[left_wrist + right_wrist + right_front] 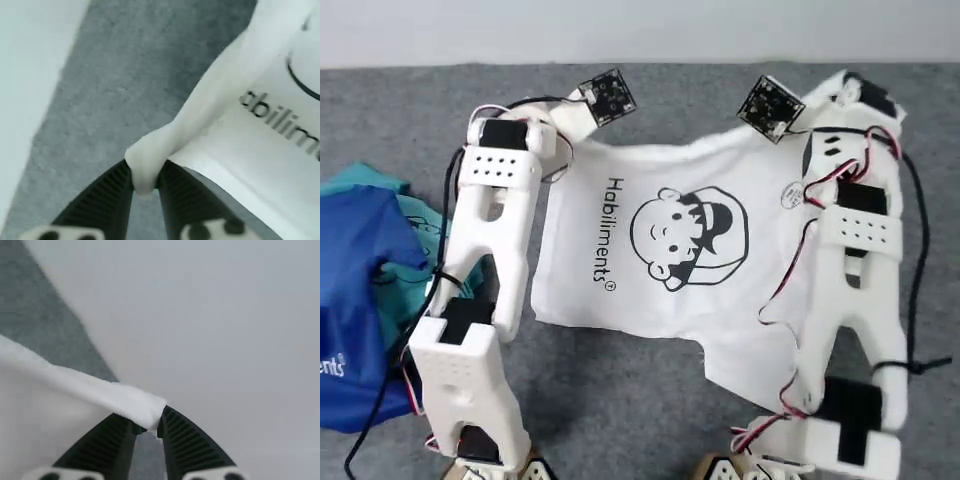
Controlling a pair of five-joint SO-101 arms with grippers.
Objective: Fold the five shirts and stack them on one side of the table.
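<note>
White T-shirt (pixel 650 250) spread print-side up in the middle of the grey desk (pixel 620 410), between the left arm (pixel 485 250) and the right arm (pixel 855 260). Black cartoon face and a line of lettering turned sideways on the cloth. One sleeve jutting toward the near edge, close to the right arm's base. Far edge of the shirt stretched between the two wrists, near the pale strip along the back of the desk.

Left claw (pixel 145 186) clamped tight on a far corner of the shirt, on the lettering side. Bunched white cloth squeezed between the black ribbed fingers (pixel 112 192), a little of it bulging out past the tips. Raised ridge of fabric running from the pinch toward the lettering, with grey desk showing beyond it.

Right claw (pixel 147 427) likewise pressed closed, gripping the opposite far corner. Rolled white hem caught at the very tips of its ribbed fingers (pixel 182 440), flat white cloth spreading away to one side.

Off by the left arm, well apart from the white T-shirt, a crumpled heap: blue shirt (pixel 360 300) on top and nearer, teal shirt (pixel 370 185) peeking out behind and beneath it.
</note>
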